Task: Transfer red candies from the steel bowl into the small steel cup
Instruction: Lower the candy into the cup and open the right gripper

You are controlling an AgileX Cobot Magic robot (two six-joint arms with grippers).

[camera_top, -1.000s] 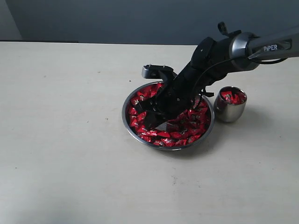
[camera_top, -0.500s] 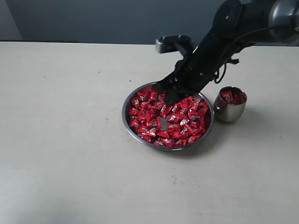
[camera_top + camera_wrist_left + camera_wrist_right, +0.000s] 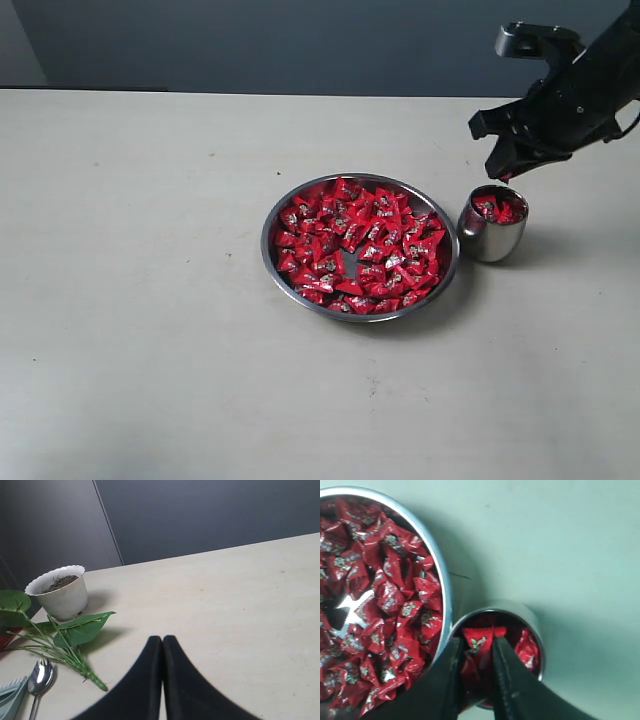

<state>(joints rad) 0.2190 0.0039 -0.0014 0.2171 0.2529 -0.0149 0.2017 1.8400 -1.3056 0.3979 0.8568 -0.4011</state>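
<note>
Now at the delivery step. Holding one red candy (image 3: 479,639) pinched between the two fingers (image 3: 451,677) of the right gripper (image 3: 479,652), directly over the mouth of the small steel cup (image 3: 492,238). Hanging a little above the rim and not touching it, as far as possible to judge from the exterior view.

Next, by judgement: lower slightly, keep centered over the opening, then spread the fingers to drop the candy inside and not on the table (image 3: 150,300). Needs some care with this cup: narrow mouth, several candies already inside, standing just beside the steel bowl (image 3: 268,245), perhaps touching it, cannot tell. Afterwards, return to the bowl for another piece.

On the left side, nothing to do: clenched left gripper (image 3: 162,680), nothing between its fingers, parked over bare table near a white pot (image 3: 57,597), a leafy green stem (image 3: 75,630) and a spoon (image 3: 41,672).

About the candies (image 3: 360,245): small, shiny red, wrapped in pyramid shapes, with a small pale and dark print on each wrapper. Piled loosely in the bowl, covering nearly all of the bottom, with one small gap of bare metal near the middle. Probably light and slippery, so easy to lose from a weak pinch.
</note>
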